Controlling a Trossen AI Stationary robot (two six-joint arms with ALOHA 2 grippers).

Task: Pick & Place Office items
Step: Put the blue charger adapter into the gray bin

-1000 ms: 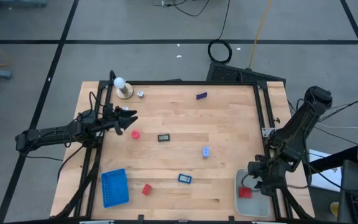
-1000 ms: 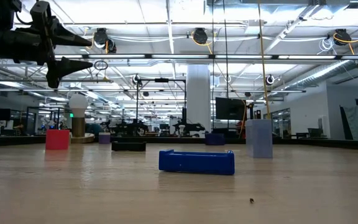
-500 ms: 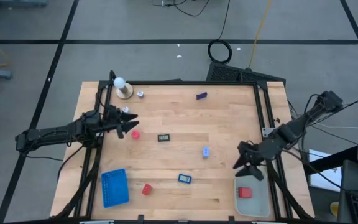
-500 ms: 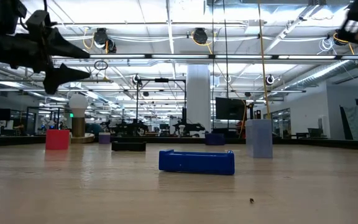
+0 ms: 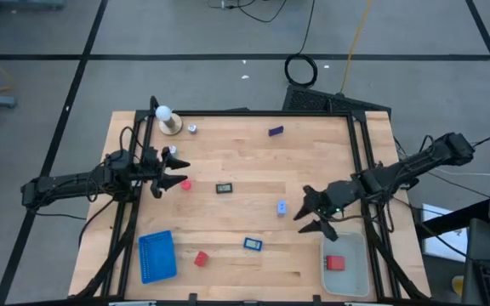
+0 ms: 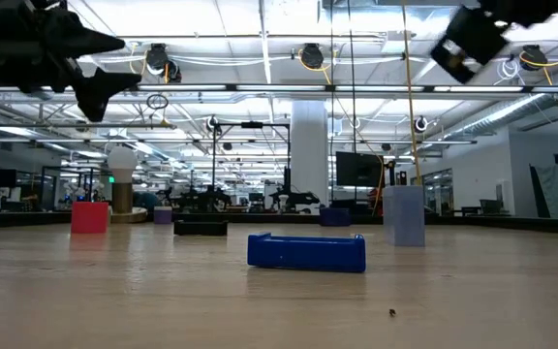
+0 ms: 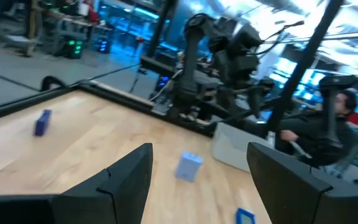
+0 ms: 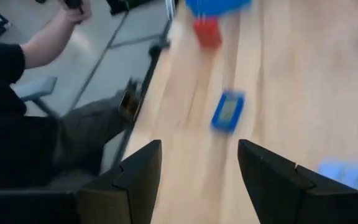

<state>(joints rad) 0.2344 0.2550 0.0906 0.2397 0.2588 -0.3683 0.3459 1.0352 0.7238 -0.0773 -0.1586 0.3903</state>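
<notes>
The right gripper [image 5: 310, 212] hangs above the tabletop [image 5: 313, 161] with its jaws wide apart and nothing in them. The pale-blue block [image 5: 281, 206] sits just beside it, at about ten o'clock from the jaws, so this arm is the nearer one for that piece. The flat blue piece [image 5: 253, 244] lies farther off, toward eight o'clock, with its long side running from three to nine o'clock. One red block [image 5: 335, 263] already lies in the pale bin [image 5: 357, 285], at about five o'clock from the right gripper. The left gripper [image 5: 167, 172] hangs over the nine o'clock side of the tabletop, jaws apart and empty too. A small red block [image 5: 185, 183] sits just beside it, at about four o'clock, and the black piece [image 5: 225, 188] lies a little past that. Another red block [image 5: 201, 258] waits next to the blue tray [image 5: 156, 256]. The dark blue bit [image 5: 276, 131] is far off near twelve o'clock. The tiny whitish bit [image 5: 191, 128] by the white ball [image 5: 164, 112] is too small to make out well.
</notes>
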